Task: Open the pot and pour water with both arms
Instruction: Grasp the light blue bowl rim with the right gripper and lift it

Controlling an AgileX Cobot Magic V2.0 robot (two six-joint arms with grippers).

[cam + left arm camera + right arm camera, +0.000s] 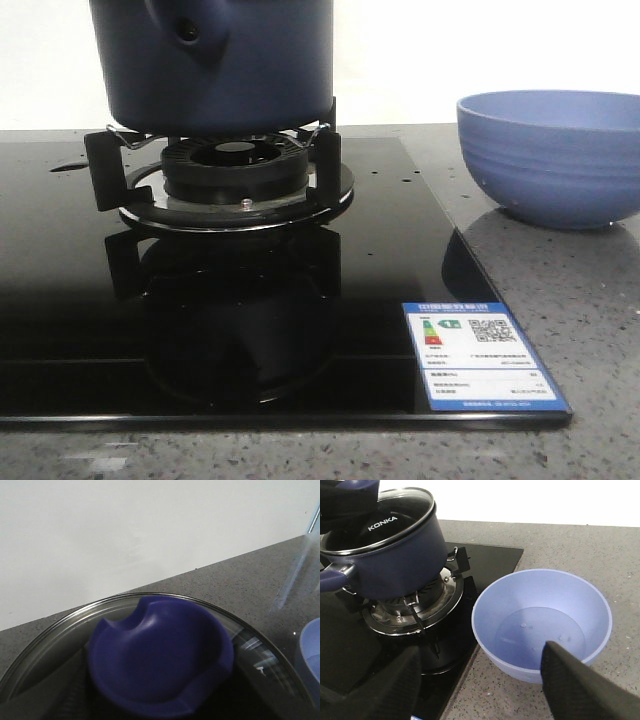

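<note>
The dark navy pot [215, 65] stands on the gas burner [235, 175], its handle socket [190, 30] facing the camera. In the right wrist view the pot [395, 562] wears a glass lid [382, 520]. My left gripper [347, 500] shows as a black shape over the lid's blue knob [160, 655]. The left wrist view shows the knob very close between the gripper's dark, blurred fingers. My right gripper [480, 690] is open and empty, held up in front of the hob and the light blue bowl [542, 622].
The light blue ribbed bowl [555, 155] stands on the grey speckled counter [600, 330] right of the black glass hob [200, 320], with what looks like a little clear water in it. A blue energy label [485, 355] is on the hob's front right corner. A white wall stands behind.
</note>
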